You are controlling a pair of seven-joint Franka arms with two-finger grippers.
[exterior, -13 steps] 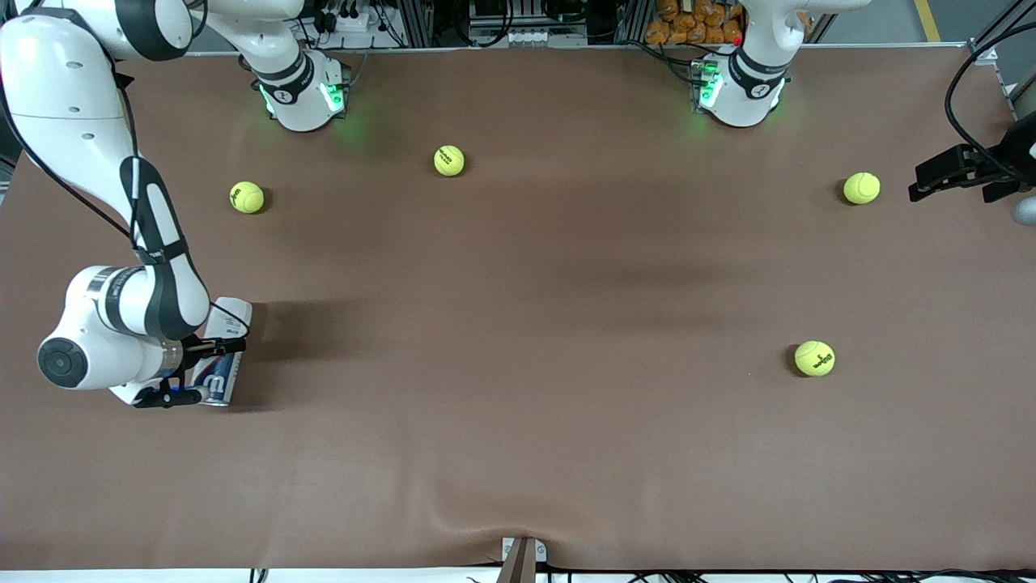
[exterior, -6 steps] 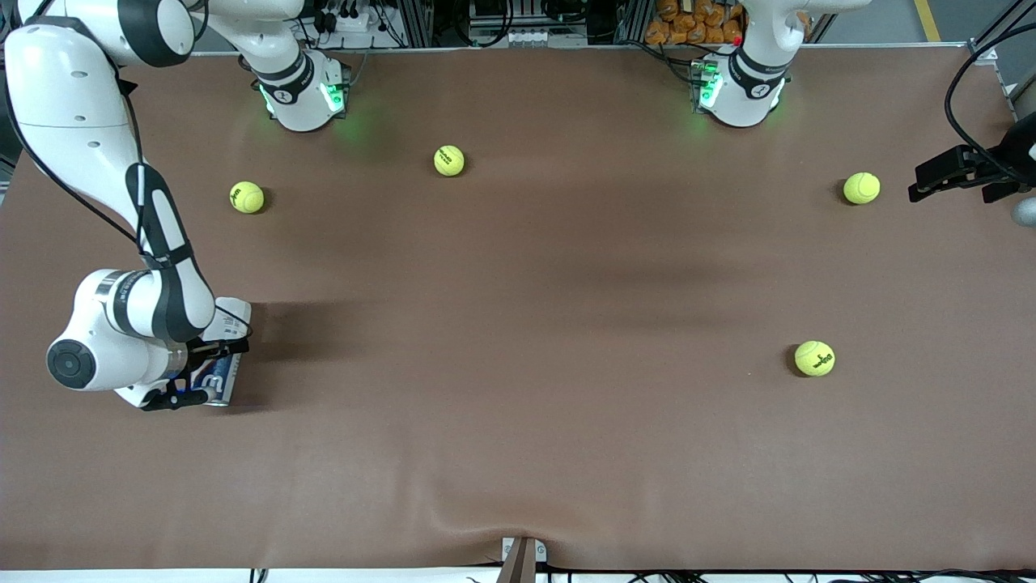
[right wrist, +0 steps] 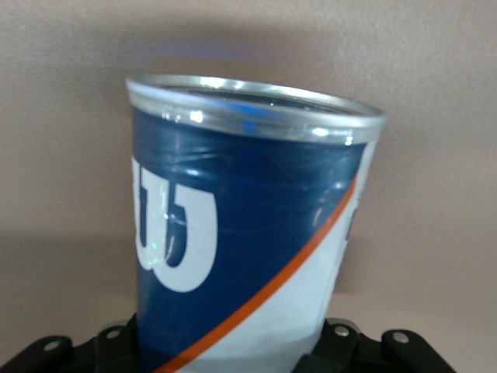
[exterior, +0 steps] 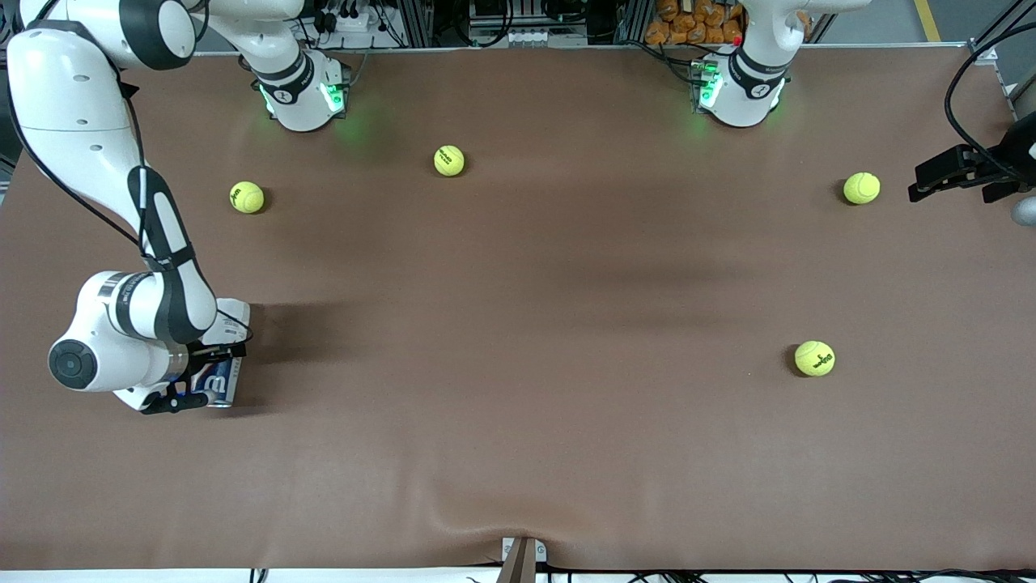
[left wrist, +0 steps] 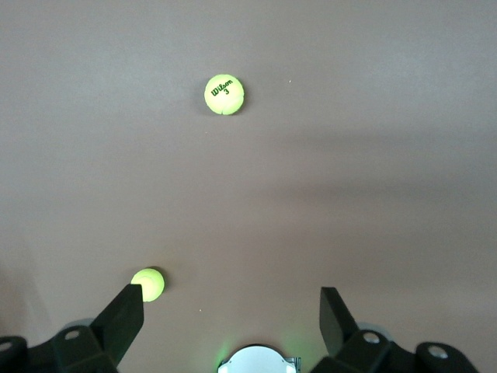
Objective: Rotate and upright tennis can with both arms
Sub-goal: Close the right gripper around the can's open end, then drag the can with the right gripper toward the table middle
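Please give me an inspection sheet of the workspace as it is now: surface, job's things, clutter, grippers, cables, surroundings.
Surface: brown table cover, wrinkled at the edge nearest the front camera.
Job's things: tennis can lying at the right arm's end.
Clutter: four tennis balls scattered.
Grippers: right gripper astride the can, grip unclear; left gripper open, waiting high above the table.
Cables: black cable at the left arm's end.
Surroundings: equipment racks by the bases.
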